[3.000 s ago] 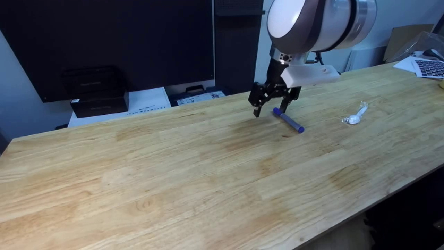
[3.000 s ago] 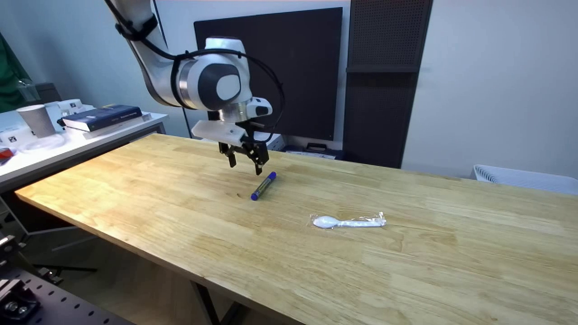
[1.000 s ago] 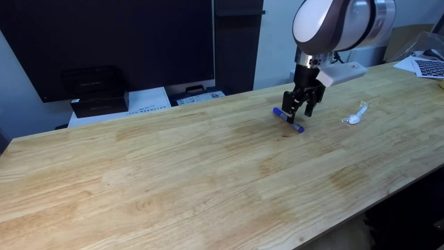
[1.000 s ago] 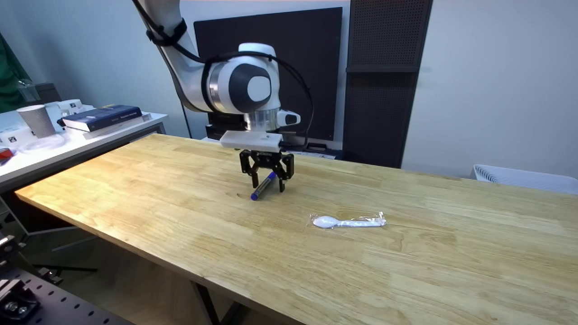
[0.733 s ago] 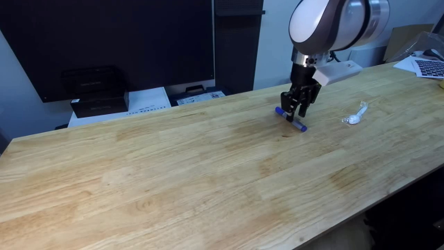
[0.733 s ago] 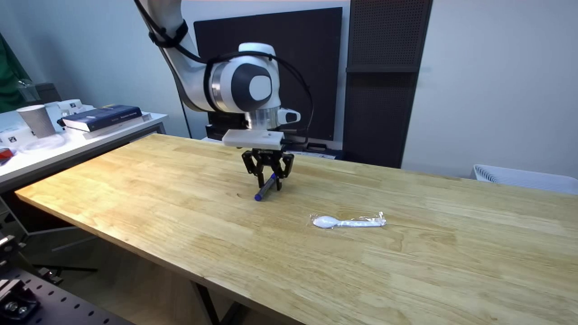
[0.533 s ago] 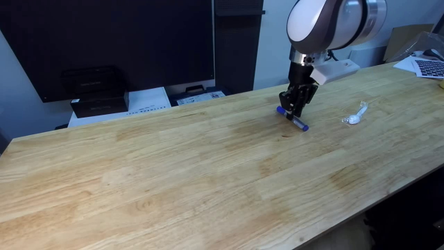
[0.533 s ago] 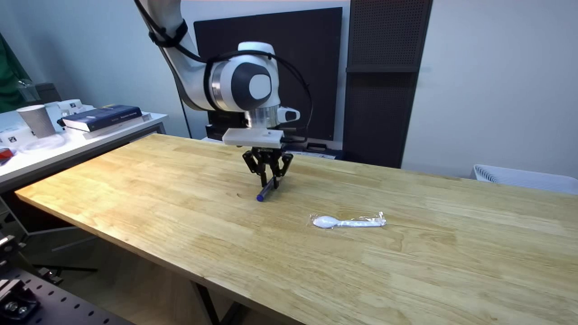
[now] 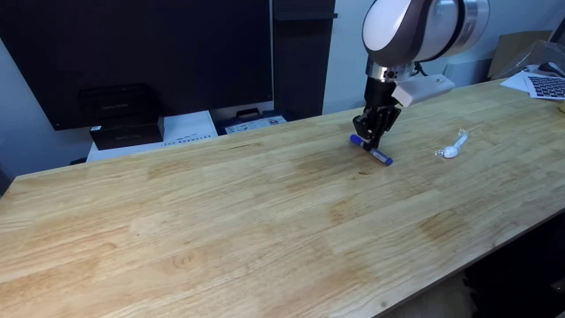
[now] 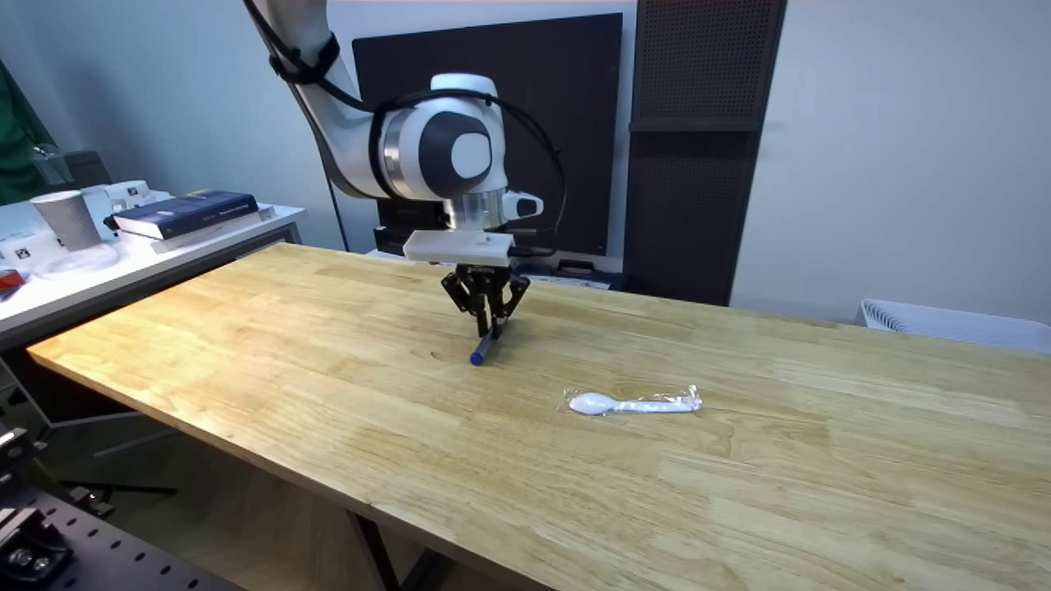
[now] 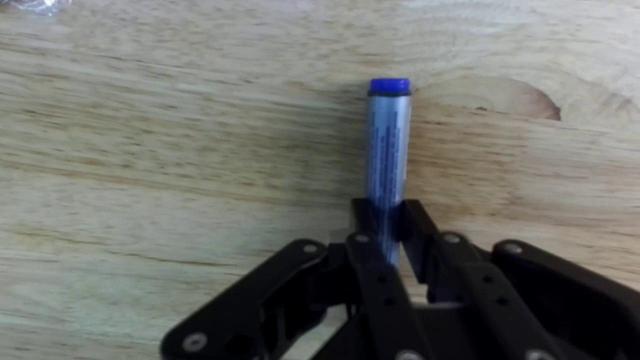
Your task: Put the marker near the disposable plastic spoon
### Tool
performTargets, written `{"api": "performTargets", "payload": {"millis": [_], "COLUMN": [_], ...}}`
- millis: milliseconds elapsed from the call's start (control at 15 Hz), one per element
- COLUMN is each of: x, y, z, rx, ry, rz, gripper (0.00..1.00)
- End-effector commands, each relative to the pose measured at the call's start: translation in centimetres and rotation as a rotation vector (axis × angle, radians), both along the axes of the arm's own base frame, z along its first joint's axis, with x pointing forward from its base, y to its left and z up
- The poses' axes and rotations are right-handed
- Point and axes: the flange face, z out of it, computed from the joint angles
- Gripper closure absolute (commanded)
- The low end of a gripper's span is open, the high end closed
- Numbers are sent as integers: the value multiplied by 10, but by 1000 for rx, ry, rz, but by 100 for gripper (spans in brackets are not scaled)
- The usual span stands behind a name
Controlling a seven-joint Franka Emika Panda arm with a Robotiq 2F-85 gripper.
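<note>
The marker [image 9: 382,157], with blue ends and a pale printed barrel, is gripped near its middle by my gripper [image 9: 370,147]. In the wrist view the fingers [image 11: 417,220] press on both sides of the marker [image 11: 386,150], and its blue end points away from me. Part of the barrel is hidden behind the fingers. Whether the marker touches the tabletop or hangs just above it, I cannot tell. The disposable plastic spoon [image 10: 593,404], white and in a clear wrapper, lies apart from the marker in both exterior views. Only a corner of clear wrapper [image 11: 40,5] shows in the wrist view.
The wooden table [image 9: 220,212] carries the marker and spoon. Papers with a checkerboard pattern [image 9: 547,87] lie at its far end. A white side table with a book [image 10: 185,215] and a cup [image 10: 68,220] stands beside it.
My gripper has come down over the marker from beside it, and its fingers have closed on the barrel. The marker has shifted slightly with them. The spoon has stayed put.
</note>
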Motion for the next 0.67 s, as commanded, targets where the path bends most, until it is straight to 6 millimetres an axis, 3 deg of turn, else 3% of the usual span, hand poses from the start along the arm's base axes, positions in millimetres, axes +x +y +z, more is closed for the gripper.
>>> {"api": "performTargets", "payload": {"millis": [0, 400, 600], "x": [-4, -20, -34], "y": [-6, -28, -49], "z": [17, 73, 88], "rx": [2, -23, 32], "ry": [-40, -159, -164], "rz": [-83, -324, -461], "gripper": [95, 95, 95]}}
